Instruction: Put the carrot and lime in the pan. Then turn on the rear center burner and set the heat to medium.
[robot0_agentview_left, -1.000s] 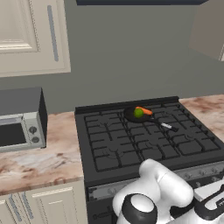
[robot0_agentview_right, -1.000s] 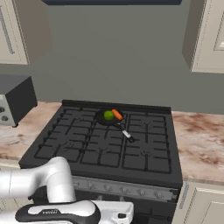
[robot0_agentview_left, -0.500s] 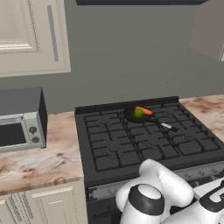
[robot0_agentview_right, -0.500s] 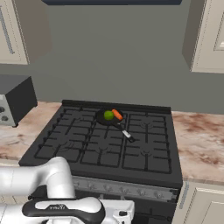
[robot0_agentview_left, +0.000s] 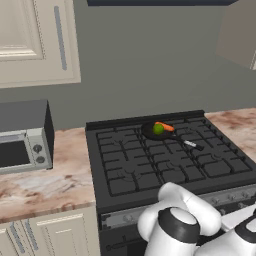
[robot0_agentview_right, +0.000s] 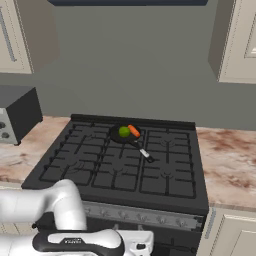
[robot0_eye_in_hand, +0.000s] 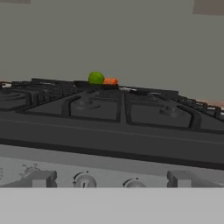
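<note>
Marbled counter (robot0_agentview_right: 230, 160) flanks a black gas stove (robot0_agentview_right: 120, 162), and the gripper (robot0_eye_in_hand: 109, 183) sits low at the stove's front edge, fingers (robot0_eye_in_hand: 41, 178) spread fully wide with nothing between them. Just ahead of the fingertips runs the control panel's row of knobs (robot0_eye_in_hand: 84, 180). Beyond that the cast-iron grates stretch away unobstructed to the rear center burner (robot0_agentview_left: 159, 134), where the pan (robot0_agentview_right: 122, 135) rests holding the lime (robot0_agentview_right: 124, 132) and the carrot (robot0_agentview_right: 134, 131) side by side. Far off to the left stands a toaster oven (robot0_agentview_left: 22, 135).
</note>
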